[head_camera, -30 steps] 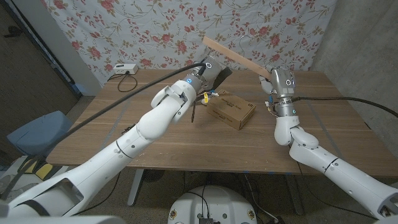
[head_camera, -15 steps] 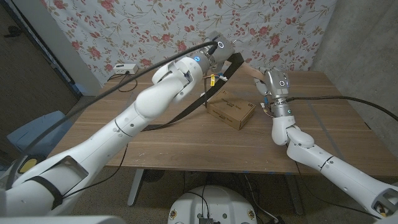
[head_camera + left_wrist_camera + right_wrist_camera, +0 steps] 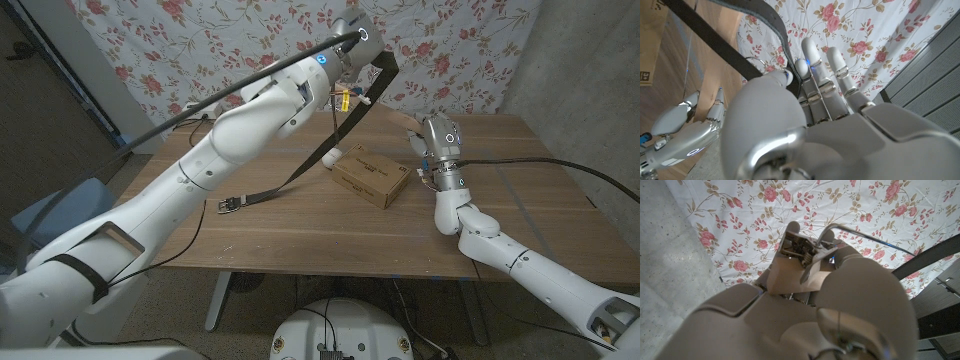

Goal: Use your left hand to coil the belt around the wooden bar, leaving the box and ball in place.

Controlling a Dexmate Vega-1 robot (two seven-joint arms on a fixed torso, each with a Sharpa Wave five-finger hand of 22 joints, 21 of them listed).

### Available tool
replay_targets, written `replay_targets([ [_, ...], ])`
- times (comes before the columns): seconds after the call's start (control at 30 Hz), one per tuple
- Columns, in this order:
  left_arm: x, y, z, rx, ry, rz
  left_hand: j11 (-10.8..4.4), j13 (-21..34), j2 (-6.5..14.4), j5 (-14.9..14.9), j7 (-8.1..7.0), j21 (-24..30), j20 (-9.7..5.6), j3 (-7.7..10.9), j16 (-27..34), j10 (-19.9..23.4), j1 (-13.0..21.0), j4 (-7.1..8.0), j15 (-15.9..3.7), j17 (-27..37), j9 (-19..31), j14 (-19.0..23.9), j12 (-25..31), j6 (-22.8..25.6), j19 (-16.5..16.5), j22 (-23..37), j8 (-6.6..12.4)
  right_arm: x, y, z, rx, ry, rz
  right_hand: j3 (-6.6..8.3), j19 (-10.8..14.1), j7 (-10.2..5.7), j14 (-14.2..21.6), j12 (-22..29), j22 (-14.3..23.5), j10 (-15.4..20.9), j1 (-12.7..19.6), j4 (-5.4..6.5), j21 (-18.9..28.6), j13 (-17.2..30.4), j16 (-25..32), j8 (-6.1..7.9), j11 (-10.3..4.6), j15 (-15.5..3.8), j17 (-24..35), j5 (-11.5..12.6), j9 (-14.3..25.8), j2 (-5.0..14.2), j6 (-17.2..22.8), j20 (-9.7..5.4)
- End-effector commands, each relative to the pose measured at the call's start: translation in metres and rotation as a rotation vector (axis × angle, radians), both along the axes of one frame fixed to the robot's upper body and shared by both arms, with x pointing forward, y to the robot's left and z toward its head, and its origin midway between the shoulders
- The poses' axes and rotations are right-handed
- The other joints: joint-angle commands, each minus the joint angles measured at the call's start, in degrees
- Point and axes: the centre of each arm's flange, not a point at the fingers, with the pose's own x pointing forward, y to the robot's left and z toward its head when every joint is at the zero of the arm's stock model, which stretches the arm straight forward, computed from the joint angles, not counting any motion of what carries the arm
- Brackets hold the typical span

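I've lifted the left robot hand [image 3: 352, 45], clamped on the belt [image 3: 330, 140], toward the frame's top, ready to loop over the wooden bar [image 3: 403, 117] the right robot hand [image 3: 425, 140] grips.

Your head camera looks down over the wooden surface [image 3: 300, 215] from behind both arms. Each of your 2 wrist cameras sits close behind its own hand, facing the floral backdrop [image 3: 730, 225]. Head and left wrist views share the belt [image 3: 330, 140].

A white device [image 3: 201, 110], perhaps a power strip, lies before the floral curtain [image 3: 200, 40].
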Motion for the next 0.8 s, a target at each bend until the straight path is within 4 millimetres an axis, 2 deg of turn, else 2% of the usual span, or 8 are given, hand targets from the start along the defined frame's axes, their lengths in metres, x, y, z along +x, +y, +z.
replay_targets([
  [0.03,0.003,0.004,0.046,0.002,-0.068,0.025,-3.74,0.05,-0.16,1.08,-0.85,-0.22,-0.74,0.47,-0.53,3.27,0.35,0.22,-3.39,0.06,6.25,0.75,-0.22,0.70,-0.10,-0.03,5.98,-0.006,0.005,-0.003,-0.005,-0.075,0.055,2.03,-0.25,0.25,-0.22,-0.06,0.01,0.12,1.93,2.30,-0.14,0.09,-0.11,-0.18,0.13,-5.24,0.18,0.64,0.07,3.38,2.15,-7.88],
  [0.3,0.010,0.007,0.074,-0.039,-0.079,0.006,-3.69,0.01,-0.30,1.23,-1.00,-0.44,-0.81,0.60,-1.51,3.30,0.33,0.47,-3.27,0.04,6.07,0.94,-0.21,0.75,-0.12,-0.13,6.03,-0.020,0.011,-0.002,-0.022,-0.136,0.074,1.97,-0.30,0.21,-0.27,0.11,-0.07,-0.08,1.91,2.42,-0.21,0.47,-0.11,-0.27,0.13,-5.25,0.19,0.84,0.06,3.32,2.21,-7.98],
  [0.53,0.011,0.014,0.098,-0.071,-0.105,0.025,-3.68,-0.23,-0.38,1.32,-1.05,-0.43,-0.83,0.61,-2.30,3.34,0.40,0.62,-3.37,0.09,6.19,1.46,-0.34,0.63,0.20,-0.24,6.21,-0.020,0.010,-0.008,-0.024,-0.138,0.074,1.86,-0.50,0.06,-0.41,0.16,-0.14,-0.16,1.91,2.55,-0.40,0.57,-0.12,-0.20,0.16,-5.26,0.21,1.10,0.45,3.16,2.12,-8.07],
  [0.8,0.012,0.017,0.128,-0.062,-0.196,0.076,-3.66,-0.07,-0.49,1.44,-0.99,-0.55,-1.00,0.71,-3.98,3.27,0.57,0.71,-3.49,0.17,5.99,0.18,-0.22,0.76,0.25,-0.35,6.30,-0.018,0.018,-0.009,-0.041,-0.145,0.120,1.75,-0.69,-0.07,-0.65,0.15,-0.18,-0.20,1.85,2.68,-0.59,0.60,-0.19,-0.23,0.08,-5.24,0.19,1.29,0.47,3.02,2.23,-8.20],
])
